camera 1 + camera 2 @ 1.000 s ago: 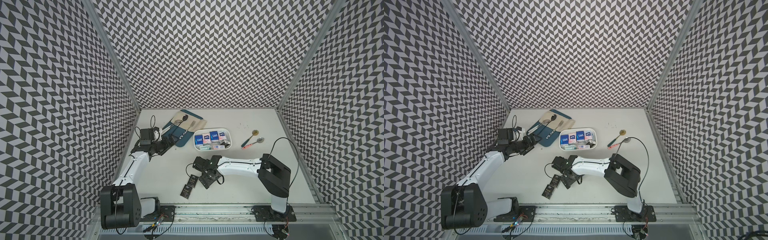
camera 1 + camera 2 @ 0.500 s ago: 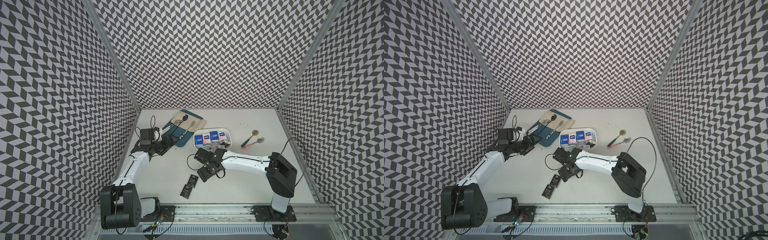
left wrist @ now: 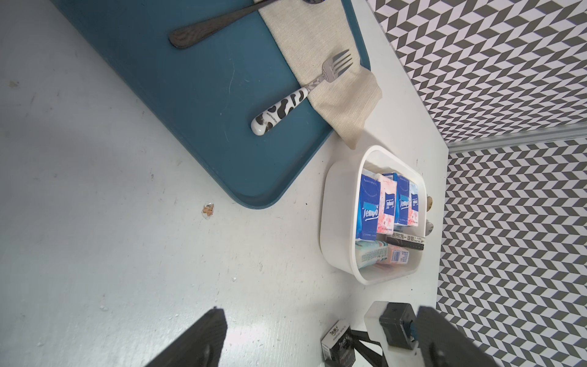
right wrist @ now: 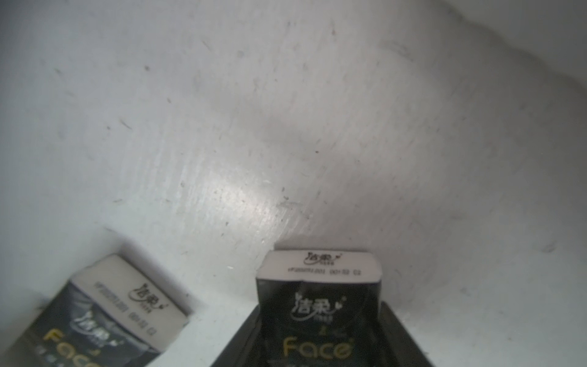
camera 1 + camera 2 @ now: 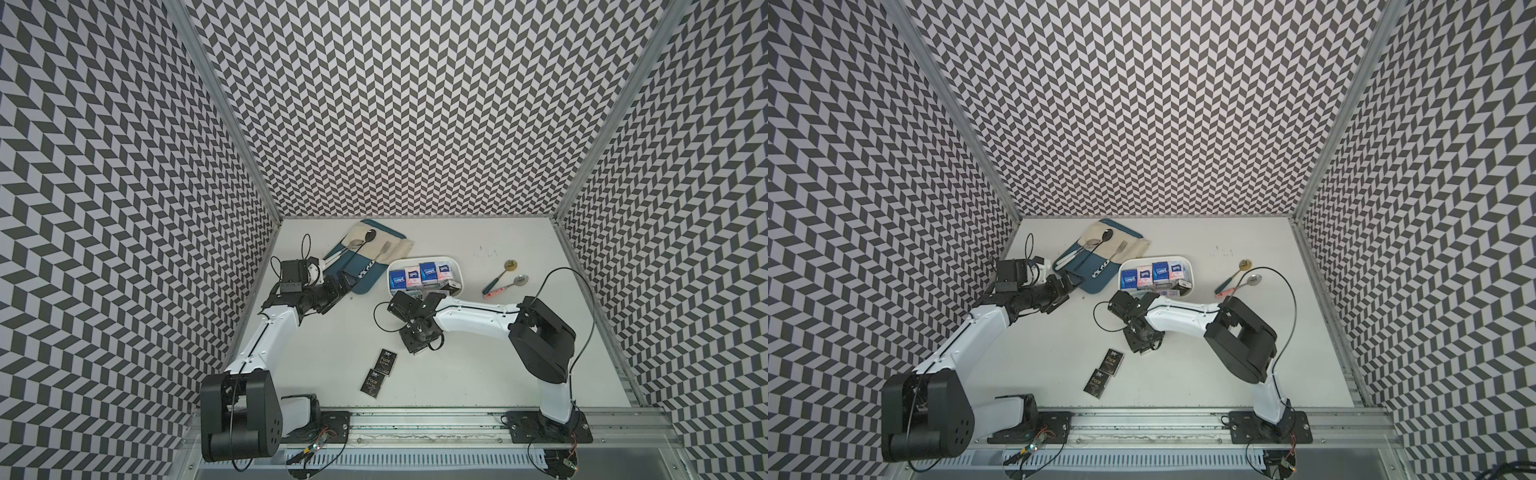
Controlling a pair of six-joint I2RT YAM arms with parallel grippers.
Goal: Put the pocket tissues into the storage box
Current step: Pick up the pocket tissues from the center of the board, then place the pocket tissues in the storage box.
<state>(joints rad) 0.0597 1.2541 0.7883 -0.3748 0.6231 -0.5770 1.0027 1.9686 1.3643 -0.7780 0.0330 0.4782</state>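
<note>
The white storage box (image 5: 424,259) (image 5: 1154,258) (image 3: 330,222) sits mid-table and holds blue and pink pocket tissues (image 5: 422,272) (image 3: 386,203) on edge, plus a black one (image 5: 451,285). Nearer the front, my right gripper (image 5: 417,347) (image 5: 1142,347) (image 4: 319,317) points down at the table, shut on a black "Face" packet (image 4: 317,276) (image 3: 338,344). Two more black packets (image 5: 384,360) (image 5: 375,382) (image 5: 1113,361) lie flat just left of it; one (image 4: 104,311) shows in the right wrist view. My left gripper (image 5: 345,282) (image 3: 320,313) hangs open and empty by the blue tray.
A blue tray (image 5: 361,274) (image 3: 197,111) with a beige cloth, a fork (image 3: 305,92) and spoons lies left of the box. Two loose spoons (image 5: 505,276) lie to the box's right. Patterned walls close in three sides.
My right gripper shifted slightly toward the box and its jaws have closed on a black packet. The left arm has stayed put.
</note>
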